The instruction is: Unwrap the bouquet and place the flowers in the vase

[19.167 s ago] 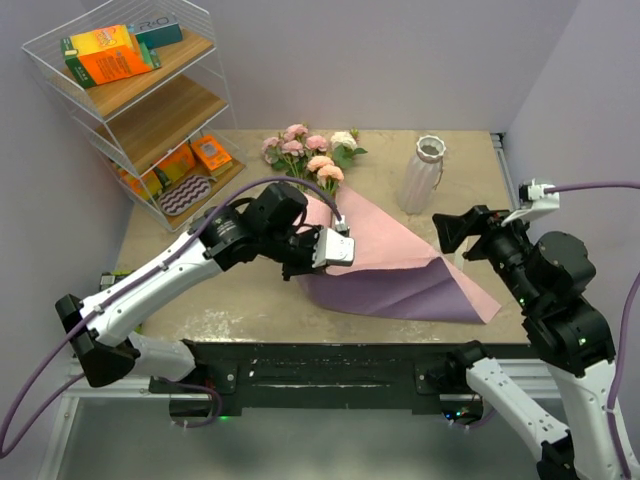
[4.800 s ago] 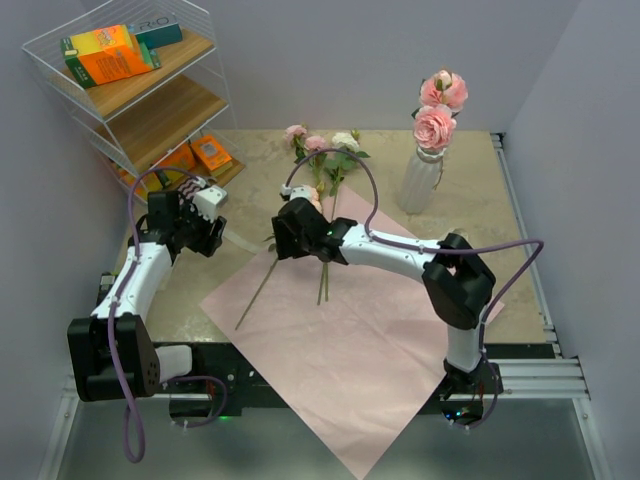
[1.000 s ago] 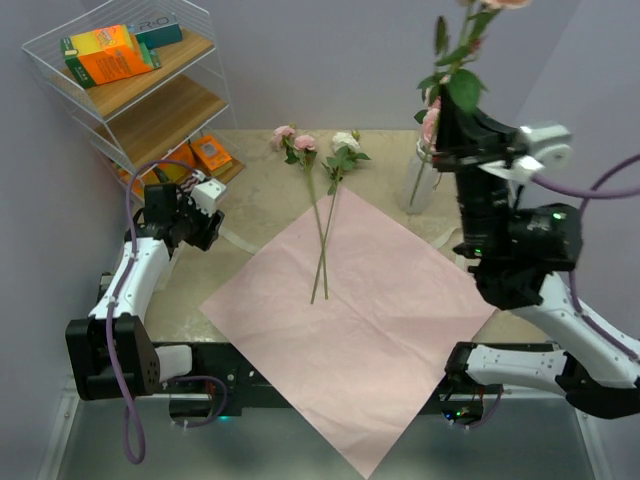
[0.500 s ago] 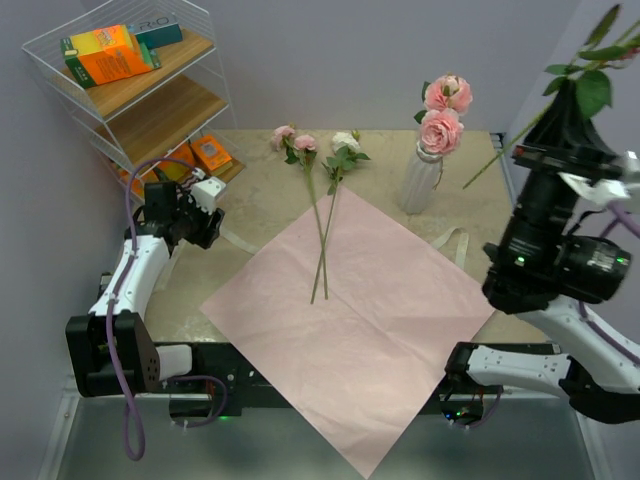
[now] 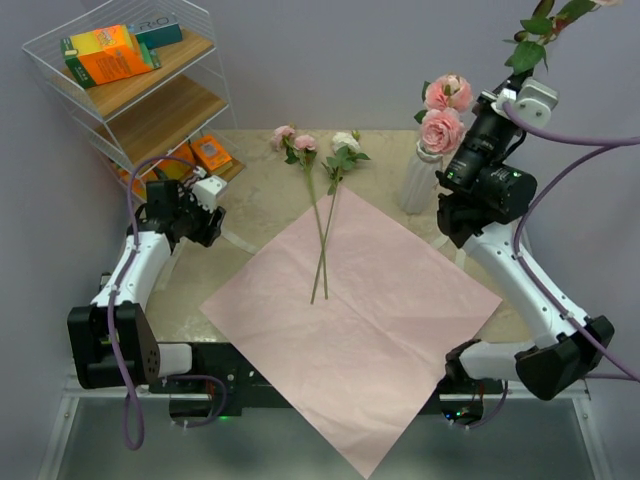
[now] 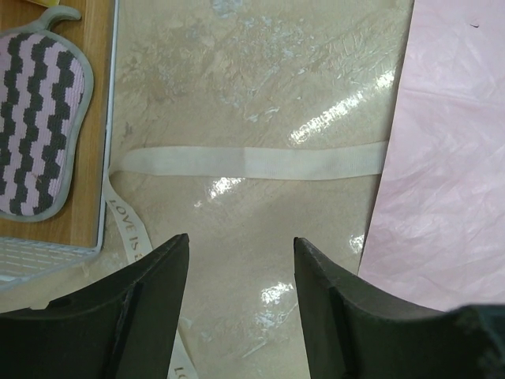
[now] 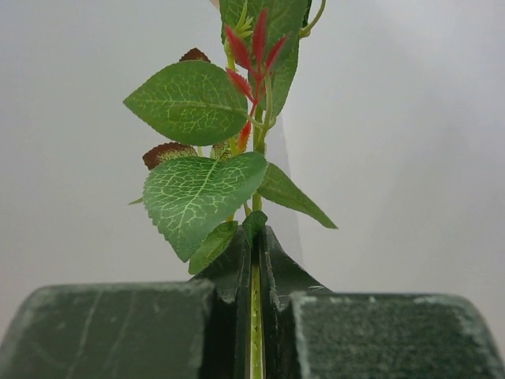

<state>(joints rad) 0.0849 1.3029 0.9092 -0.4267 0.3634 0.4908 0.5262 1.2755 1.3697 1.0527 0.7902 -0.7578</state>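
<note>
Right gripper [image 7: 254, 257], upper right of the top view, clamped on a leafy stem [image 7: 255, 324]. Left gripper [image 6: 241, 272] has its jaws apart above the ribbon [image 6: 252, 163].

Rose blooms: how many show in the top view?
5. Two pink blooms in the vase; two pink, one cream lying past the paper. The right pincer's stem runs off-frame, bloom unseen.

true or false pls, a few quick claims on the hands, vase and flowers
1. The right hand is shut on a stem. True.
2. The vase is empty. False: two pink roses stand in it.
3. The left hand grips the ribbon. False: it is open and the ribbon lies flat on the table.
4. Flowers lie with their stems across the paper. True.
</note>
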